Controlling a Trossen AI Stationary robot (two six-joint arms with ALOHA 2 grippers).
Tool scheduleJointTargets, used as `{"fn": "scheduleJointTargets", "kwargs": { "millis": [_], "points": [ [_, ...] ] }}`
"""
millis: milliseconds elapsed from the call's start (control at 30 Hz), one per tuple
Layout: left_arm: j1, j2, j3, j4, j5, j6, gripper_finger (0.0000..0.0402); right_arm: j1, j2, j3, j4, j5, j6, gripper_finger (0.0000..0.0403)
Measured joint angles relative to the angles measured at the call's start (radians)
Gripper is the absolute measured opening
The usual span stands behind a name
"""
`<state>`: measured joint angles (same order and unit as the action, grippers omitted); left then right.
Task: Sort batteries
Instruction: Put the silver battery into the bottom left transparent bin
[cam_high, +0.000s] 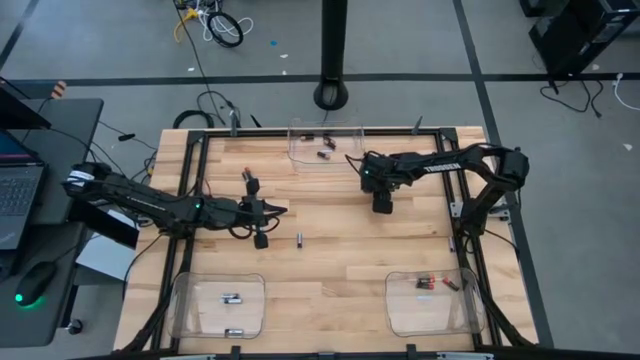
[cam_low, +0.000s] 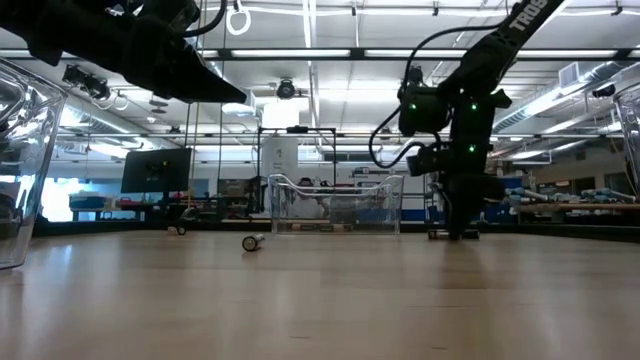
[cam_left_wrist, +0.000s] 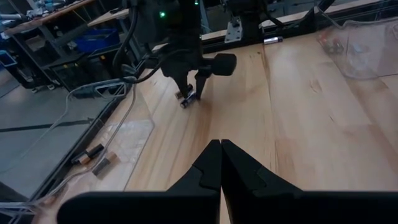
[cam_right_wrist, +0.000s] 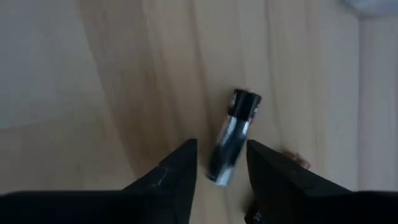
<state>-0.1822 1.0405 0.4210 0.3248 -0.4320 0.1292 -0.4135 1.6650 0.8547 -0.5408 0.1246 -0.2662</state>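
Across the wooden bench (cam_high: 340, 250) stand three clear bins: one at the far edge (cam_high: 325, 145) with a few cells in it, one at the near left corner (cam_high: 218, 305) holding three silvery cells, one at the near right corner (cam_high: 430, 300) holding some red-ended cells. My two dark arms reach in from either side. My left end effector (cam_left_wrist: 221, 165) hovers above the boards toward the left of middle, its fingers pressed together on nothing. My right end effector (cam_right_wrist: 221, 165) is down at the boards just in front of the far bin, fingers apart with a battery (cam_right_wrist: 233, 137) lying between their tips.

That battery is a small silvery cell with a black end, flat on the wood. Its near end sits in the gap between my right fingers and the black end points away past them. I cannot tell whether either finger touches it.

I judge the step in hand to be closing on this cell. To do it well I should keep the fingertips low against the bench, centre the cell so both pads meet its sides together, and close gently so a round body does not roll or squirt out forward.

Another loose cell (cam_high: 299, 239) lies near mid-bench, and a dark one (cam_high: 248, 180) sits further left.
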Motion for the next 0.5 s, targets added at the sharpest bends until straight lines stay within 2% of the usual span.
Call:
{"fn": "scheduleJointTargets", "kwargs": {
  "millis": [333, 500],
  "points": [
    [-0.001, 0.000, 0.000, -0.003, 0.000, -0.002, 0.0011, -0.035, 0.001, -0.001, -0.028, -0.032, 0.097, 0.0142],
    [-0.001, 0.000, 0.000, -0.003, 0.000, -0.008, 0.0011, -0.038, 0.001, -0.002, -0.033, -0.049, 0.117, 0.0101]
  ]
}}
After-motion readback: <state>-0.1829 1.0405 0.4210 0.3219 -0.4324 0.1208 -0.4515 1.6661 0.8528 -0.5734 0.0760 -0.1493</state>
